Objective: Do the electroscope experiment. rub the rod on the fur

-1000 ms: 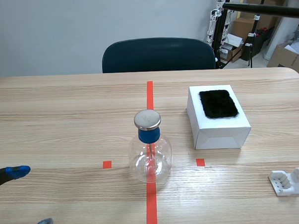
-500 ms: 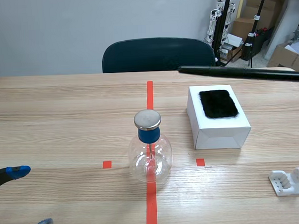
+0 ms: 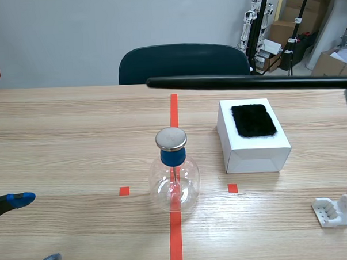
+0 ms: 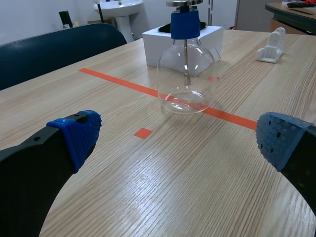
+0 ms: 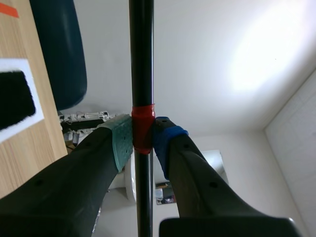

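Bright even light, soft shadows, pale sheen on the table [image 4: 143, 182].

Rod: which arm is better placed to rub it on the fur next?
Right. The right gripper is shut on the rod at its red band, holding it level in the air, and the fur lies on that arm's side. The left gripper is open and low, across the flask from the fur.

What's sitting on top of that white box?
A flat black fur patch lies on the white box, leaving a white border. What is inside the box is hidden.
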You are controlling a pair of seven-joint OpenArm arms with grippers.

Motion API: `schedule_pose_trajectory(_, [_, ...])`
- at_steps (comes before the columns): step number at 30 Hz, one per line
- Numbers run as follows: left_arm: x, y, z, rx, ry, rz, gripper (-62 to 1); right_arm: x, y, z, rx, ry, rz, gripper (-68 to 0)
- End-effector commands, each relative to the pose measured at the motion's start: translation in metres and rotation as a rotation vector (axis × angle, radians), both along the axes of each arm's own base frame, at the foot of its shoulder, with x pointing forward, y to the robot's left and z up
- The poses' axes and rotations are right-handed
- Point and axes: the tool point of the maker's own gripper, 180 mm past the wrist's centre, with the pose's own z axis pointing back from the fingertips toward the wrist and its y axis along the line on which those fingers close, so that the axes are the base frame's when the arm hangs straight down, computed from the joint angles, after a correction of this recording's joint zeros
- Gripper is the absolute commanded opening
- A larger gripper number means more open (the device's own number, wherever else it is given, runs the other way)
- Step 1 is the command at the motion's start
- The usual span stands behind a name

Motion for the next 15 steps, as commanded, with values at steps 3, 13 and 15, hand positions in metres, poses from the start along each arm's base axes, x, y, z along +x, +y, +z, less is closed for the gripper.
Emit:
schedule_pose_trajectory(3, [0.002,0.001,0.014,-0.044,-0.047,-0.003,1.4,-0.002,0.011,0.005,-0.018,-0.029,0.039,-67.7])
schedule_pose_trajectory(13, [0.002,0.001,0.014,-0.044,-0.047,-0.003,1.4,-0.007,0.024,-0.005,-0.116,-0.031,0.091,-67.7])
schedule_pose_trajectory(15, [0.002,0.001,0.014,-0.044,-0.047,-0.003,1.4,-0.007,0.024,-0.006,-0.133,-0.033,0.093,-67.7])
